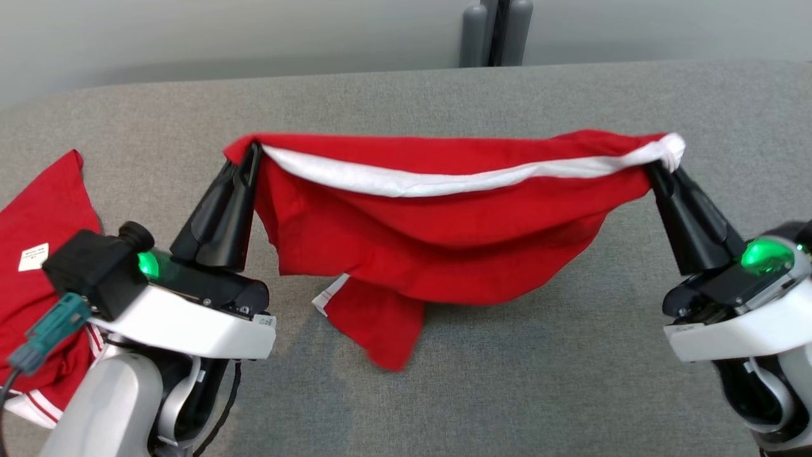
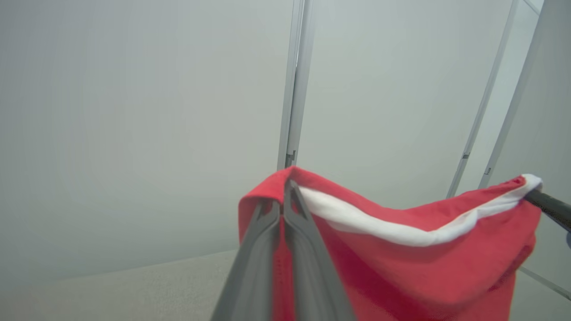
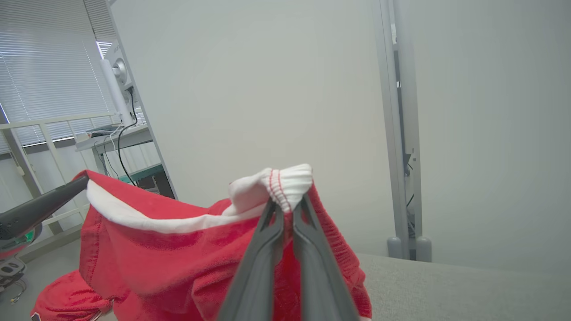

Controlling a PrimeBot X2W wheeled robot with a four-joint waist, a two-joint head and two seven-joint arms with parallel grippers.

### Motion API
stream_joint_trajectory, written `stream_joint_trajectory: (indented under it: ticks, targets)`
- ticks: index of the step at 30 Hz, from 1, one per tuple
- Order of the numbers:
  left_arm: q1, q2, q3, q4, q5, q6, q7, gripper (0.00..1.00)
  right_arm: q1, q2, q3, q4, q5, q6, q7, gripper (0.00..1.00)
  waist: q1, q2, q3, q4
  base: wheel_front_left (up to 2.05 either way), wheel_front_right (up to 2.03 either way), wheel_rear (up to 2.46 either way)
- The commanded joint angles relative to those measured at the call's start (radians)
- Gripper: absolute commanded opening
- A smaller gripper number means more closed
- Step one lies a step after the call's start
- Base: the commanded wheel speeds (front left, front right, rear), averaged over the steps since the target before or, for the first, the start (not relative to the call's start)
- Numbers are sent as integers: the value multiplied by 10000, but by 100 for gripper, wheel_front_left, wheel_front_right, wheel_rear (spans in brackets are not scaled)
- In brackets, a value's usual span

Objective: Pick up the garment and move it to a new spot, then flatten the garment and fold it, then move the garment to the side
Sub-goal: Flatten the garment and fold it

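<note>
Pale and bulky at the lower corners of the head view, the left forearm [image 1: 120, 393] and right forearm [image 1: 748, 330] frame the scene, each with a green light glowing at its wrist. From them the dark fingers point up and away over the grey table [image 1: 539, 393].

The left gripper [image 1: 253, 151] is pinched tight on one top corner of the red garment [image 1: 431, 247]. The left wrist view shows the left gripper [image 2: 284, 194] with its two fingers pressed together and red cloth folded over their tips. The right gripper [image 1: 653, 168] is likewise clamped on the opposite corner. In the right wrist view the right gripper [image 3: 287, 207] nips a bunched white ribbed hem [image 3: 290, 180] with thin red stripes, no gap between the fingers beyond the cloth itself.

Between the two grips the garment hangs above the middle of the table like a slack banner, its top edge sagging a little. A white band [image 1: 406, 181] runs along that edge from one gripper to the other. Below, the cloth droops in loose folds, and its lowest flap [image 1: 380, 336] reaches down toward the table (the tip is blurred, so contact cannot be judged).

A second red garment [image 1: 44, 209] with a white label [image 1: 33, 256] lies flat on the table at the far left, partly under the left forearm. A grey post [image 1: 497, 32] stands behind the far edge of the table.
</note>
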Motion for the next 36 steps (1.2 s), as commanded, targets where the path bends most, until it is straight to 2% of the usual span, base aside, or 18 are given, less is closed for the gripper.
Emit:
stream_joint_trajectory:
  ticks: [1, 6, 13, 17, 20, 24, 29, 31, 35, 36]
  targets:
    - [-191, 36, 121, -261, 39, 109, -58, 0, -126, -31, -183, -341, -29, 1, 77, 0, 0, 0, -133, -3, 0, 0, 0]
    - [-330, -5, 258, -1093, 125, 318, -126, 0, -30, 55, -687, -1290, -231, 1, 278, 0, 0, 0, -328, 13, 0, 0, 0]
    - [-304, 120, 501, -2075, 291, 621, -45, 0, 337, 578, -1499, -2457, -459, 1, 698, 0, 0, 0, -452, 18, 0, 0, 0]
    - [-566, 125, 467, -2174, 327, 614, 24, 0, 365, 926, -1842, -2543, -655, 1, 942, 0, 0, 0, -378, 6, 0, 0, 0]
    - [-934, 149, 384, -1870, 299, 444, 79, 0, 6, 1126, -1985, -2300, -923, 1, 1116, 0, 0, 0, -252, -22, 0, 0, 0]
    - [-2072, 89, 262, -768, 67, -19, 155, 0, -922, 1149, -1965, -1433, -1371, 1, 1261, 0, 0, 0, 75, -43, 0, 0, 0]
    - [-4427, -216, 67, 1551, -25, -724, 14, 0, -2848, 1202, -1493, 372, -1332, 1, 1181, 0, 0, 0, 665, -5, 0, 0, 0]
    - [-5519, -388, -28, 2742, 1, -1022, -102, 0, -3798, 1036, -1253, 1293, -1456, 1, 1068, 0, 0, 0, 942, 21, 0, 0, 0]
    - [-7836, -778, -191, 5325, 259, -1438, -523, 0, -5806, 1159, -703, 3296, -1180, 1, 839, 0, 0, 0, 1476, 52, 0, 0, 0]
    - [-8946, -883, -199, 6634, 394, -1544, -813, 0, -6888, 1323, -439, 4392, -1110, 1, 617, 0, 0, 0, 1693, -25, 0, 0, 0]
